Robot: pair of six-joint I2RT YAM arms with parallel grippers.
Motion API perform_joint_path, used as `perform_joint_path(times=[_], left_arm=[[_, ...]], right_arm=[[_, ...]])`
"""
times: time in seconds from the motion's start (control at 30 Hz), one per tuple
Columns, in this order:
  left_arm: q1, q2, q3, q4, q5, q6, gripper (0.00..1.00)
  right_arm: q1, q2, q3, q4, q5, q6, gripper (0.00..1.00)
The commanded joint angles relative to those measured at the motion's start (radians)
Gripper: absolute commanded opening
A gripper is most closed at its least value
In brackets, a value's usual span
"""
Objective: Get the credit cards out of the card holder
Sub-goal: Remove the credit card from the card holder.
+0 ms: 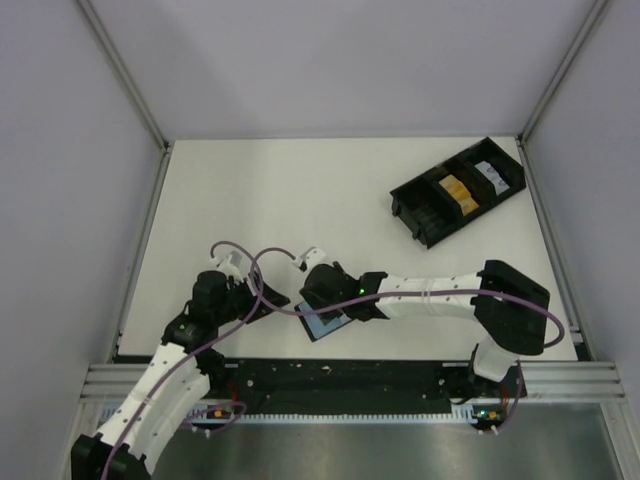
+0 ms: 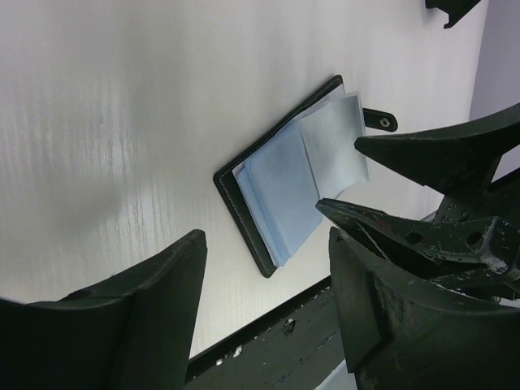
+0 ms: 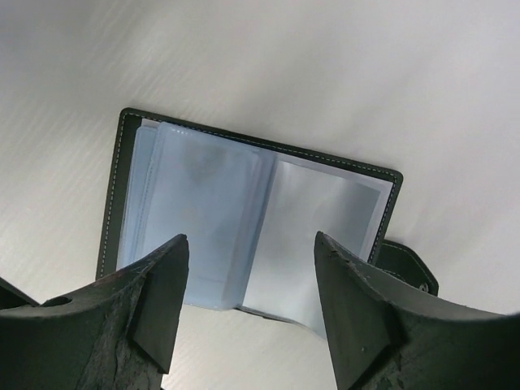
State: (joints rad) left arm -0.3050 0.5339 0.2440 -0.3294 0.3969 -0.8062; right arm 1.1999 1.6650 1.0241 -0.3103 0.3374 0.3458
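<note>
The card holder (image 1: 325, 325) lies open and flat near the table's front edge, black outside with blue-grey plastic sleeves (image 3: 203, 203) inside and a small tab (image 3: 410, 268) on one edge. I cannot make out any credit cards in the sleeves. My right gripper (image 3: 252, 240) hangs open just above the holder's near edge with nothing between its fingers. My left gripper (image 2: 264, 244) is open too, a little to the holder's (image 2: 280, 191) left and apart from it. The right gripper's fingers (image 2: 439, 154) reach in over the sleeves in the left wrist view.
A long black compartmented tray (image 1: 410, 200) stands at the back right, with an orange-yellow item (image 1: 455, 190) and a white item (image 1: 490, 172) in its compartments. A black rail (image 1: 350, 378) runs along the table's front edge close in front of the holder.
</note>
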Motion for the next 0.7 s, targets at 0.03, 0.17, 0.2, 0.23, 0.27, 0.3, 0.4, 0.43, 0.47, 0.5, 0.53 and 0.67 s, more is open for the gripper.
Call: perform_joint_path(times=[0.03, 0.17, 0.2, 0.23, 0.27, 0.3, 0.4, 0.43, 0.47, 0.5, 0.53, 0.67], left_arm=[[-0.019, 0.021, -0.006, 0.084, 0.014, -0.017, 0.61], [-0.052, 0.061, -0.025, 0.139, 0.010, -0.043, 0.47], [-0.065, 0.073, -0.026, 0.150, 0.000, -0.050, 0.44], [-0.083, 0.092, -0.028, 0.159, -0.010, -0.051, 0.41], [-0.101, 0.106, -0.028, 0.171, -0.026, -0.057, 0.39], [-0.126, 0.124, -0.028, 0.177, -0.044, -0.060, 0.39], [-0.201, 0.182, -0.029, 0.226, -0.095, -0.082, 0.35], [-0.221, 0.201, -0.029, 0.240, -0.116, -0.090, 0.33], [-0.241, 0.224, -0.031, 0.256, -0.136, -0.099, 0.32], [-0.253, 0.244, -0.034, 0.280, -0.139, -0.105, 0.31], [-0.259, 0.265, -0.038, 0.302, -0.139, -0.113, 0.29], [-0.290, 0.336, -0.048, 0.371, -0.162, -0.123, 0.22]], right_arm=[[0.000, -0.033, -0.016, 0.039, -0.070, -0.022, 0.67], [0.018, 0.007, -0.007, 0.054, -0.101, -0.021, 0.69], [0.020, 0.018, -0.006, 0.060, -0.107, -0.016, 0.69], [0.018, 0.027, -0.004, 0.063, -0.106, -0.011, 0.69], [0.020, 0.035, -0.005, 0.065, -0.104, -0.008, 0.69], [0.020, 0.039, -0.004, 0.066, -0.104, -0.004, 0.69], [0.020, 0.056, -0.006, 0.073, -0.103, 0.002, 0.70], [0.020, 0.065, -0.004, 0.071, -0.098, 0.002, 0.70], [0.020, 0.070, -0.004, 0.071, -0.098, 0.005, 0.70], [0.018, 0.078, -0.005, 0.071, -0.104, 0.007, 0.70], [0.020, 0.081, -0.007, 0.073, -0.112, 0.007, 0.70], [0.018, 0.079, -0.009, 0.079, -0.133, 0.018, 0.70]])
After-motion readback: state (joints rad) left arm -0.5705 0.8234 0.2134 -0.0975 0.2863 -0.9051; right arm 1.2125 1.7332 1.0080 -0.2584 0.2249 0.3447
